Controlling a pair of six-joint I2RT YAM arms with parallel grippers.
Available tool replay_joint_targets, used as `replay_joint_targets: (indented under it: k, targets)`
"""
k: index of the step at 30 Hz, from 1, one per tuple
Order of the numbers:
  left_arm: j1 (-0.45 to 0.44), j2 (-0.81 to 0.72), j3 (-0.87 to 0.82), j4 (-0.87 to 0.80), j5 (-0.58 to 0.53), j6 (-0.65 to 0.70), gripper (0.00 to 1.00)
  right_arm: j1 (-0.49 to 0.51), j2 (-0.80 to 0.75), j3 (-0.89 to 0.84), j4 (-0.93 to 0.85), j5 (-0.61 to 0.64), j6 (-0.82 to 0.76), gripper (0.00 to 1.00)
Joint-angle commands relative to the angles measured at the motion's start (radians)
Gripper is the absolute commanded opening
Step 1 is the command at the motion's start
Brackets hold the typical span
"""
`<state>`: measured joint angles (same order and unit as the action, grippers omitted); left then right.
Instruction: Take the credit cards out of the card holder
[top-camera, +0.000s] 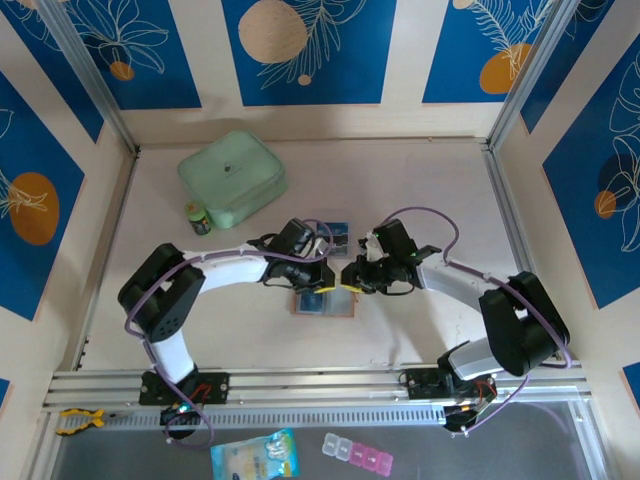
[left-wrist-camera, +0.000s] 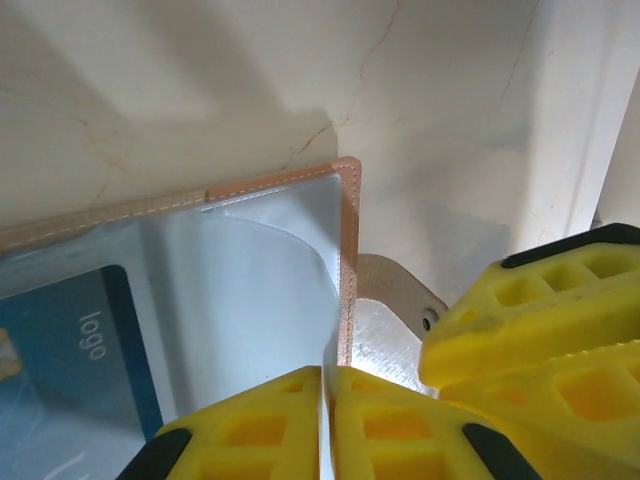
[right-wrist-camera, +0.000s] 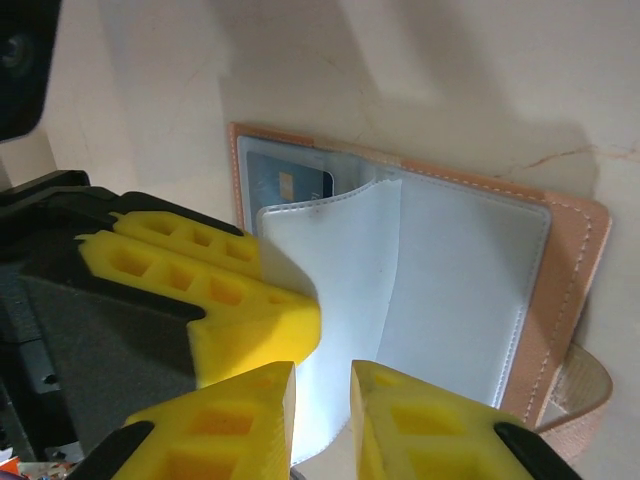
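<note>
The tan-pink card holder (top-camera: 322, 303) lies open on the table, grey pockets up (left-wrist-camera: 250, 260) (right-wrist-camera: 470, 260). A blue credit card (left-wrist-camera: 95, 350) (right-wrist-camera: 290, 178) sits in its left pocket. More blue credit cards (top-camera: 335, 238) lie loose on the table behind it. My left gripper (top-camera: 336, 279) (left-wrist-camera: 327, 420) is shut on the edge of a grey inner pocket leaf (right-wrist-camera: 330, 260), which curves up off the holder. My right gripper (top-camera: 352, 277) (right-wrist-camera: 322, 420) stands a little open, straddling that leaf's near edge. Its fingers (left-wrist-camera: 540, 310) hang over the holder.
A mint-green zip case (top-camera: 232, 178) and a small bottle (top-camera: 198, 218) stand at the back left. Metal rails (top-camera: 320, 385) run along the near edge. A packet (top-camera: 253, 455) and a pill box (top-camera: 358, 455) lie in front of them.
</note>
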<state>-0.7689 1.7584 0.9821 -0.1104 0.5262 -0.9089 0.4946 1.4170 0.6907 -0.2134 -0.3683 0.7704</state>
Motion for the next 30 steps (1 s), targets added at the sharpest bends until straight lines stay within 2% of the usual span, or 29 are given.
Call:
replay_joint_targets:
  k: [1,9,14,22,30]
  targets:
    - [-0.016,0.024,0.043,0.018,0.029,-0.013,0.14,-0.01,-0.03,-0.017,-0.03,-0.004,-0.014,0.22]
    - [-0.021,0.026,0.078,0.015,0.035,-0.008,0.27,-0.024,-0.068,-0.016,-0.063,0.015,-0.02,0.23]
    - [-0.021,0.013,0.089,-0.011,0.022,0.013,0.31,-0.029,-0.09,-0.015,-0.078,0.02,-0.022,0.23]
    - [0.013,-0.027,0.064,-0.042,0.002,0.048,0.31,-0.024,-0.072,-0.011,-0.056,0.003,-0.007,0.23]
    - [0.085,-0.1,-0.026,-0.123,-0.042,0.116,0.25,0.029,0.015,0.039,-0.038,-0.007,0.003,0.23]
